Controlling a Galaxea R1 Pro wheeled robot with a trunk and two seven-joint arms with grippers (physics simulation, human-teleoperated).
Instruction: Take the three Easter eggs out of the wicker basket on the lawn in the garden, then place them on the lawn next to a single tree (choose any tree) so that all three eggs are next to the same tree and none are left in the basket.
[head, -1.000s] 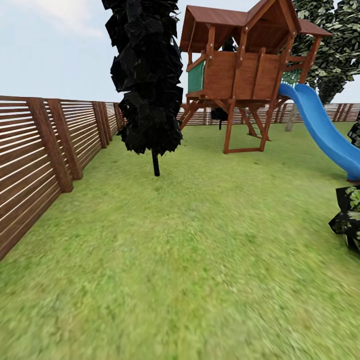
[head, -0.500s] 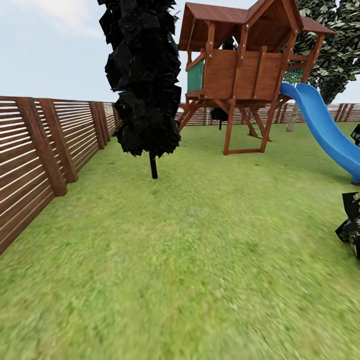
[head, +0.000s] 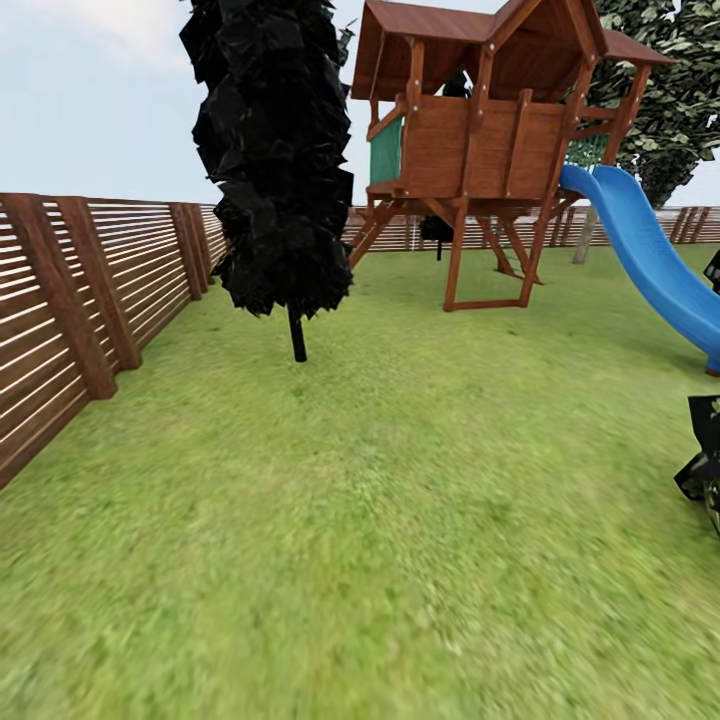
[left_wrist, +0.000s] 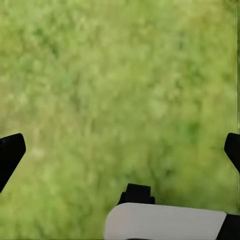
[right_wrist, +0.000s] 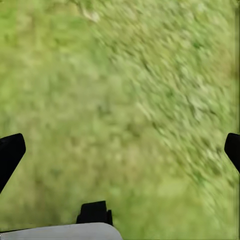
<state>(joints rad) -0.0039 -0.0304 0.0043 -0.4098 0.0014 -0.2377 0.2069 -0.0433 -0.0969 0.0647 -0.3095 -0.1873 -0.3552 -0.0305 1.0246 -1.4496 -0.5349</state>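
The lawn (head: 400, 480) stretches ahead of me across the garden. The Easter eggs and the wicker basket are out of view. A tree (head: 583, 238) with a grey trunk and a leafy crown stands far back right, behind the playset. My left gripper (left_wrist: 120, 150) hangs open over bare grass with nothing between its black fingertips (left_wrist: 10, 152). My right gripper (right_wrist: 120, 150) is open too, also over bare grass, its fingertips (right_wrist: 10, 150) spread wide.
A dark cypress (head: 275, 160) stands ahead left on a thin stem. A wooden playset (head: 480, 140) with a blue slide (head: 650, 260) is behind it. A slatted brown fence (head: 70, 300) runs along the left. A dark shrub (head: 705, 460) is at the right edge.
The whole head view has shifted: the camera moved forward and slightly right, so the cypress and fence slid left and the shrub slid off toward the right edge.
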